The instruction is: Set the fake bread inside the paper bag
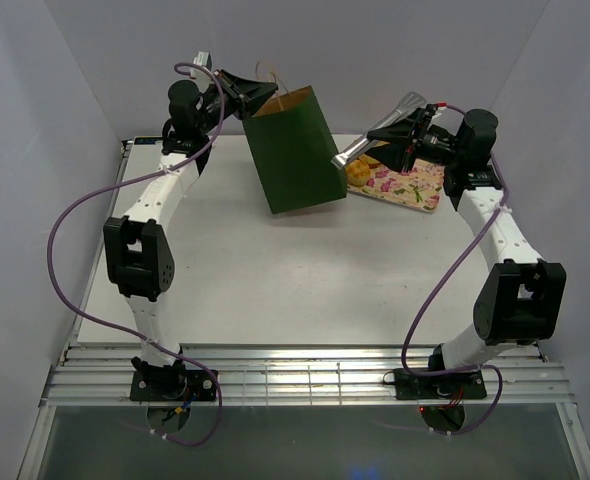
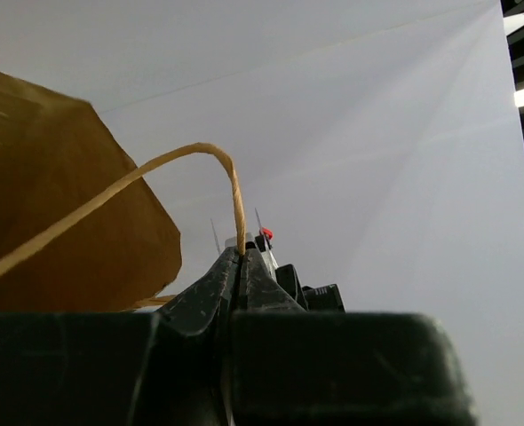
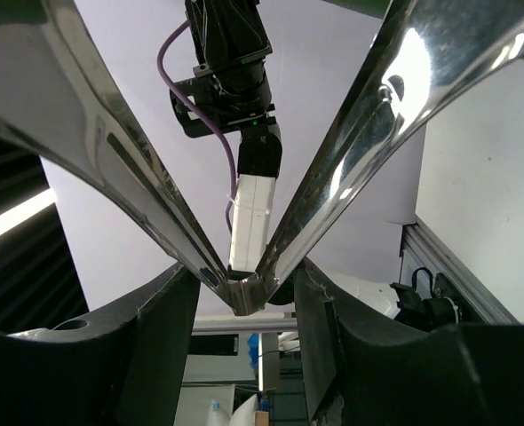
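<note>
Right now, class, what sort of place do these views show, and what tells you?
Probably a robot lab test cell, not a kitchen: two arms bolted at a white table, plain white panels walling it in, and staged props, a green paper bag and toy bread on a floral tray.

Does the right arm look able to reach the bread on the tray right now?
Probably yes. The right tool holds open tongs high above the table; only a corner of the bag crowds them.
</note>
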Available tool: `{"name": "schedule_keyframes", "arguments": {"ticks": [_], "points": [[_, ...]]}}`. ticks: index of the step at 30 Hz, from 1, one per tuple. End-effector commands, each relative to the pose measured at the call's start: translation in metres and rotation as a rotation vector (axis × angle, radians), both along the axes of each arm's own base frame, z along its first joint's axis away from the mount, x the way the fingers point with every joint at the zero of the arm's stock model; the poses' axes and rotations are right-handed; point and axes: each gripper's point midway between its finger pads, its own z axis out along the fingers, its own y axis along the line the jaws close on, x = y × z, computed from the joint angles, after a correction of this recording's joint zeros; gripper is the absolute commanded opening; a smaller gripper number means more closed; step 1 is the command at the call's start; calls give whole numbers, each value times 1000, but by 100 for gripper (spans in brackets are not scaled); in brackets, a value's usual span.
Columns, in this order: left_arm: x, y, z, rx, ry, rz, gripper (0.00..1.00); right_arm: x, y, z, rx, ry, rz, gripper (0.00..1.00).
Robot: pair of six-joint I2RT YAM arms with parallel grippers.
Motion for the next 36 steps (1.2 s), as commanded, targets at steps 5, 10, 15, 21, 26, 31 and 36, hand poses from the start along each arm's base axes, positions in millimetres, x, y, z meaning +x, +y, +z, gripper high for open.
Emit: {"name": "schedule_keyframes", "arguments": {"ticks": [5, 10, 15, 21, 26, 31, 36], "points": [[-9, -20, 20, -67, -71, -71, 0, -4, 0, 7, -40, -72, 37, 51], [-21, -37, -3, -26, -57, -118, 0, -6, -1, 1, -43, -63, 45, 51], [-45, -39, -6, 7, -71, -132, 0, -7, -5, -12, -57, -46, 45, 50], [-55, -38, -8, 34, -72, -134, 0, 19, -45, -53, -133, 15, -112, 49], [-54, -37, -10, 26, -54, -122, 0, 51, -75, -88, -248, 44, -187, 49], [-53, -36, -5, 26, -60, -106, 0, 64, -99, -144, -489, 190, -207, 49], [-52, -42, -3, 26, -70, -113, 0, 59, -110, -167, -590, 205, -218, 48]]}}
